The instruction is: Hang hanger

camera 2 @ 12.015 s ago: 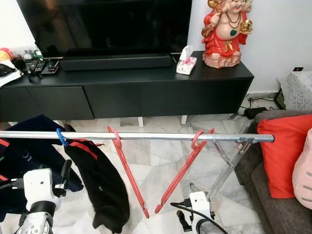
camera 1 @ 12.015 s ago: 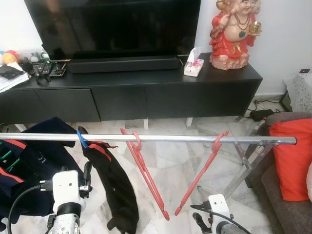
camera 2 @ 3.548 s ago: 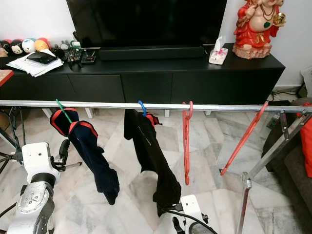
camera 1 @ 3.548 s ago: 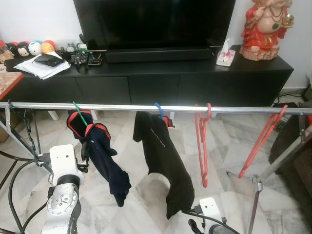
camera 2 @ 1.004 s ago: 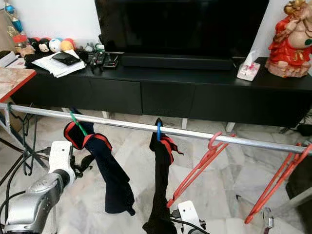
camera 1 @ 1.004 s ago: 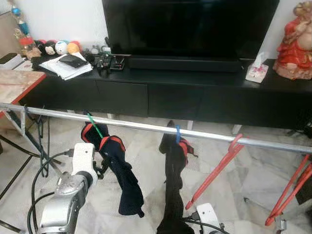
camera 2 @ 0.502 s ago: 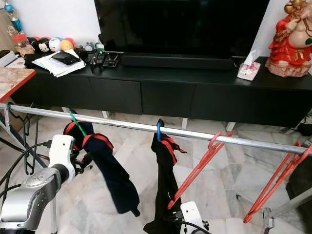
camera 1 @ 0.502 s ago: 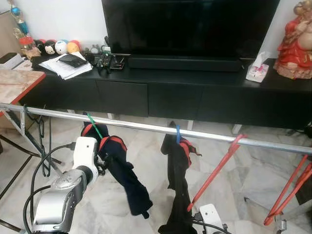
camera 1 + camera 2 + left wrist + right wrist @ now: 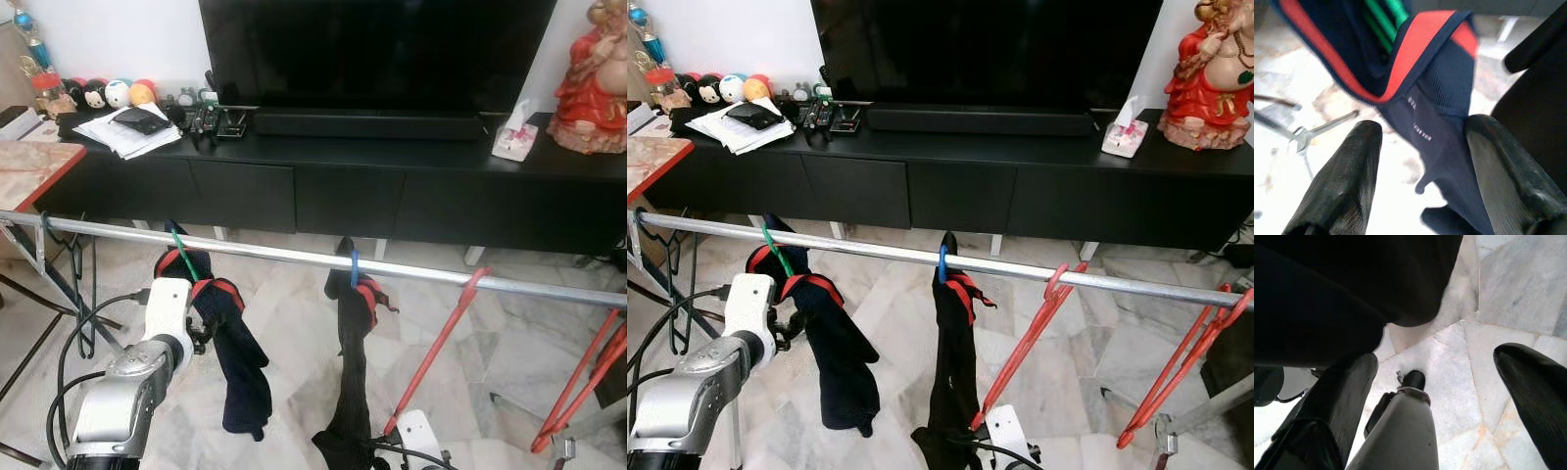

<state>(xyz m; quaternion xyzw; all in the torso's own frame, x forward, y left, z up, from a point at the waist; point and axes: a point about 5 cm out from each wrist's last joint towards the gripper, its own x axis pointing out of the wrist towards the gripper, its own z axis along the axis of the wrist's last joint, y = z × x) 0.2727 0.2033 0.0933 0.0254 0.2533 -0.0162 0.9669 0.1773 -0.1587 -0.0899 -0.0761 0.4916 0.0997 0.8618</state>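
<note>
Swinging half a second ago, the navy garment (image 9: 235, 343) now hangs straight from its green hanger (image 9: 182, 255) on the rail (image 9: 294, 257). Left gripper (image 9: 1422, 188) — jaws wide — faces its red trim. Right gripper (image 9: 1437, 396), well above the marble floor (image 9: 1508, 289), also gapes — below a black garment (image 9: 348, 382).

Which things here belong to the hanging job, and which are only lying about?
Job: green hanger with navy garment; rail; left gripper, open beside the garment.

Lying about: blue hanger with black garment; red hangers; TV; tissue box; statue; papers.
</note>
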